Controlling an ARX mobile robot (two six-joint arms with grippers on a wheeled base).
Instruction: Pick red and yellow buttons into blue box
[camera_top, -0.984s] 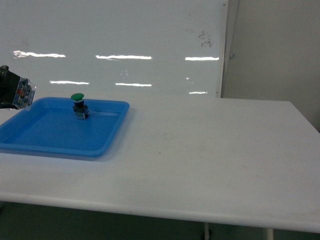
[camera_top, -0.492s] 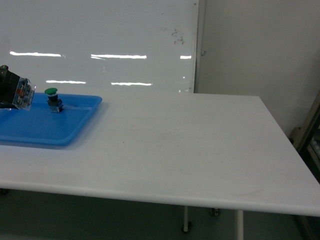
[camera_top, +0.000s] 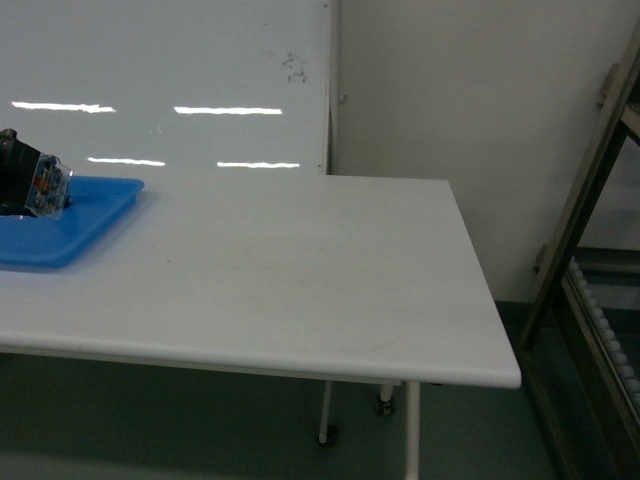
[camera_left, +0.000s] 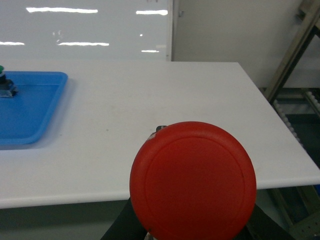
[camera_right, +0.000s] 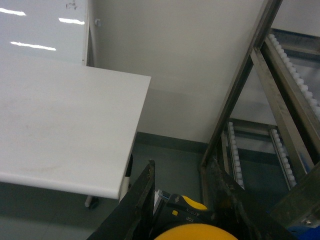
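Note:
The red button's round cap (camera_left: 193, 182) fills the lower middle of the left wrist view, and my left gripper (camera_left: 192, 235) is shut on its body, with dark fingers (camera_left: 120, 230) showing beside it. In the head view that gripper's fingers and the button are out of sight; a black part with a clear-covered circuit board sits at the far left edge. My right gripper (camera_right: 181, 166) is shut on the yellow button (camera_right: 195, 233), held over the floor beyond the table's end. The blue box is not recognisable; only a blue sliver (camera_right: 306, 231) shows at a corner.
A shallow blue tray (camera_top: 70, 225) lies at the table's left, with a green-capped button (camera_left: 4, 80) on it. The white table (camera_top: 300, 270) ends at the right. Beyond it stands a metal roller rack (camera_right: 280, 100), also seen in the head view (camera_top: 600, 260).
The head view has swung to the right: the tray has slid to the left edge, the green button is mostly hidden behind the black part there, and the rack has appeared. The left gripper still holds the red button.

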